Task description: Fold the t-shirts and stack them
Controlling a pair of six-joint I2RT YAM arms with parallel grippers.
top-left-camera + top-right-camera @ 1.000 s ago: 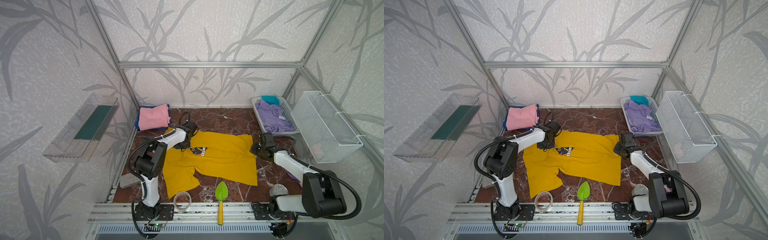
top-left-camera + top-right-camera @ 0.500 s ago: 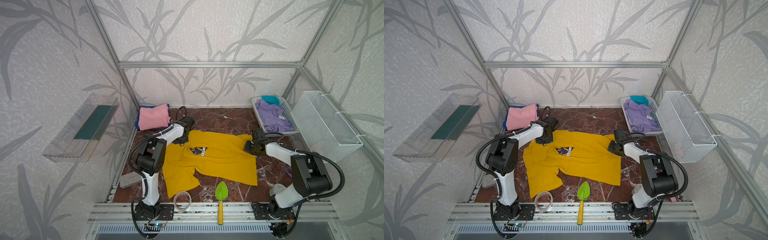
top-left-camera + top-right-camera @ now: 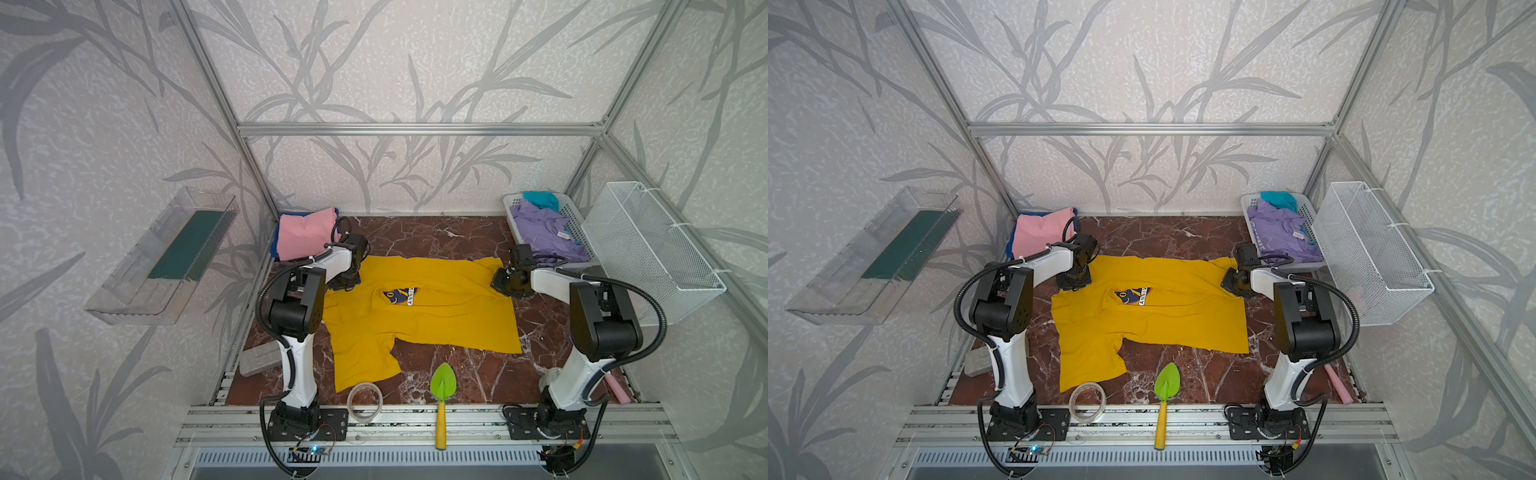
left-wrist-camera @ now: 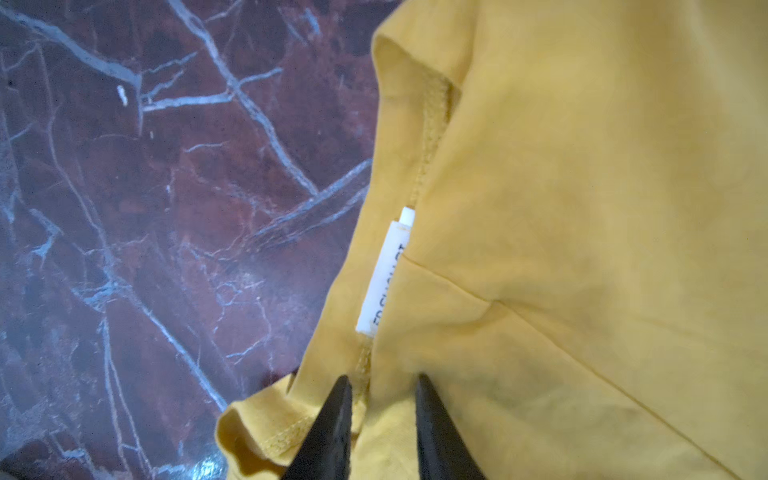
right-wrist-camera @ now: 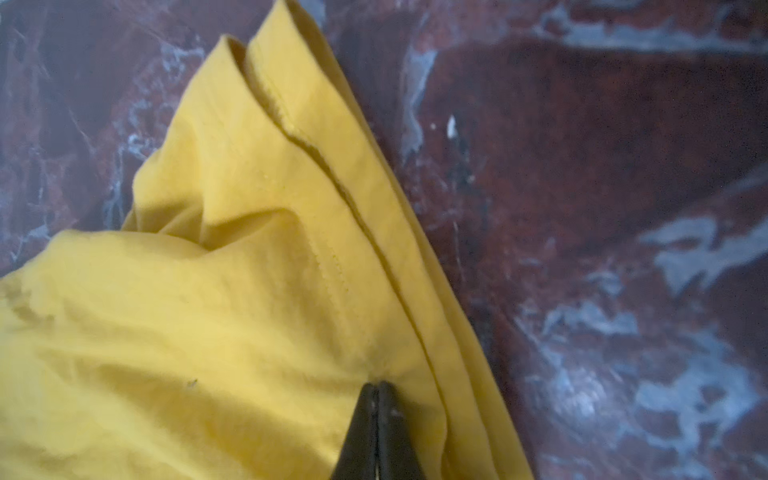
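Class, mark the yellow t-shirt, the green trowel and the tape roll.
yellow t-shirt (image 3: 436,320), in a top view, cloth below the print
green trowel (image 3: 443,380), in a top view, blade
tape roll (image 3: 350,401), in a top view, left rim

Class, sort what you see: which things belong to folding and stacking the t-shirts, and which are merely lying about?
Job: yellow t-shirt, pink t-shirt, blue t-shirt beneath it, lavender t-shirt and teal t-shirt in the laundry basket.
Lying about: tape roll, green trowel, grey block, pink stick, wire basket, clear tray.
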